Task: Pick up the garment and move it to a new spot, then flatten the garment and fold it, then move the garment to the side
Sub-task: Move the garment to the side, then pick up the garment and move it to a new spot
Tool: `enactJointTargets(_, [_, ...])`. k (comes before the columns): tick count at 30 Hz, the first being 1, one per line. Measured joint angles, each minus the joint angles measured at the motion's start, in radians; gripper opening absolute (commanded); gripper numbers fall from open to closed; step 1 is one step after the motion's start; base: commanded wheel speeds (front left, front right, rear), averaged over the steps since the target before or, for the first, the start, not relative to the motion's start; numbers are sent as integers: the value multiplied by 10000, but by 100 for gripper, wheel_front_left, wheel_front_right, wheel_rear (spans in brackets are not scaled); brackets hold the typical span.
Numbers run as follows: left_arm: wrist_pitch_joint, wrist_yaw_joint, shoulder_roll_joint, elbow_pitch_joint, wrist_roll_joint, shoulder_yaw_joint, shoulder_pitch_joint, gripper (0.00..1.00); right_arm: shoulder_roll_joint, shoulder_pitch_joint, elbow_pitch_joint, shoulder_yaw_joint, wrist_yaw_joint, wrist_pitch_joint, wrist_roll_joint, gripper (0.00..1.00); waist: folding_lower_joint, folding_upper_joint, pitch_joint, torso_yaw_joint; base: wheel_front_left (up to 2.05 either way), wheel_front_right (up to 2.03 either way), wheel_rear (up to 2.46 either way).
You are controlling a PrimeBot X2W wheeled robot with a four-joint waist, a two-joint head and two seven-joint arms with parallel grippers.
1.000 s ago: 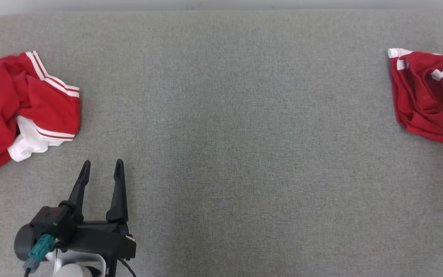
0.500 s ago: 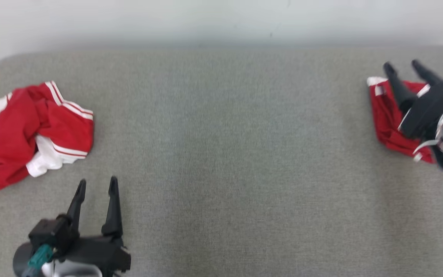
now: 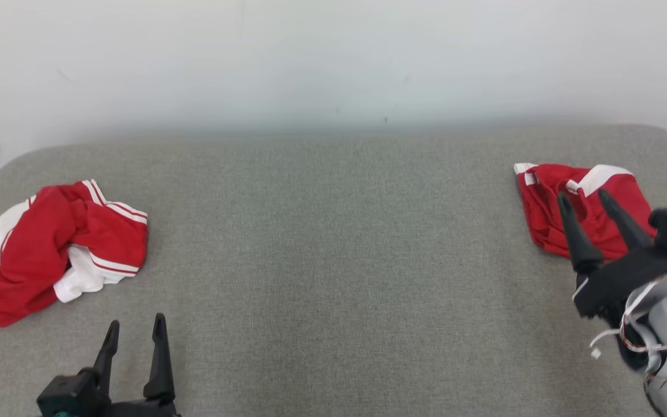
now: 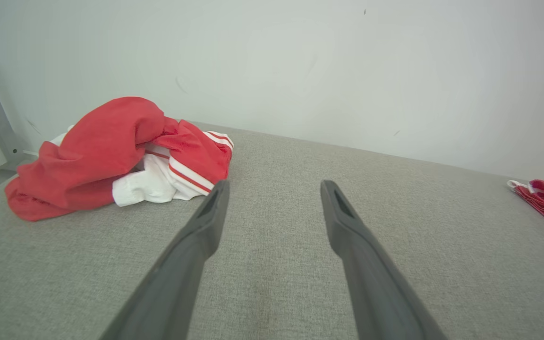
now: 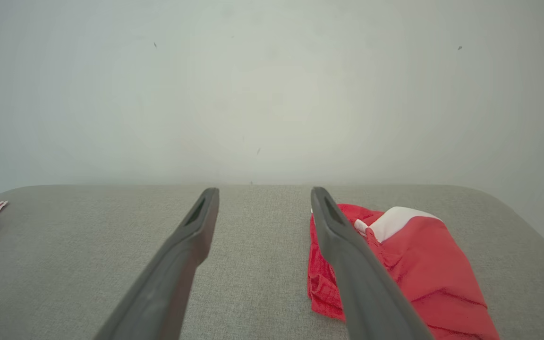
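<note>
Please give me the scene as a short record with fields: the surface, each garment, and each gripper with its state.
surface: grey padded table, white wall behind
left garment: red and white, crumpled, at table's left end
right garment: red and white, loosely folded, at right end
left gripper: open, empty, apart from left garment
right gripper: open, empty, fingertips by right garment; contact unclear

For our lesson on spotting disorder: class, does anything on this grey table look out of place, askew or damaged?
The left red-and-white fabric garment lies crumpled in a heap and the right red-and-white fabric garment lies loosely folded, at opposite ends of the grey fabric-covered table. No tear or spill shows.
</note>
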Motion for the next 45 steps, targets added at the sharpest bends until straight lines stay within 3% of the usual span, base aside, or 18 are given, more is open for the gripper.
enactJointTargets(12, [-4, 138, 17, -385, 0, 165, 756, 100, 77, 2250, -1779, -545, -1024, -105, -267, 100, 0, 0, -801, -127, 0, 0, 0])
enactJointTargets(21, [-10, 167, -17, -625, 0, 263, 1085, 100, 343, 3487, -2771, -1383, -1269, -134, -573, 100, 2, 1, -905, -172, 0, 0, 0])
enactJointTargets(30, [27, 253, 35, -861, 125, 437, 1319, 100, 596, 4756, -3294, -1985, -1287, -146, -1143, 100, 2, 1, -919, -176, 0, 0, 0])
enactJointTargets(45, [477, 268, 59, -1087, 360, 516, 1478, 100, 1202, 5136, -3427, -3057, -1289, -148, -2320, 100, 2, 2, -879, -276, 0, 0, 0])
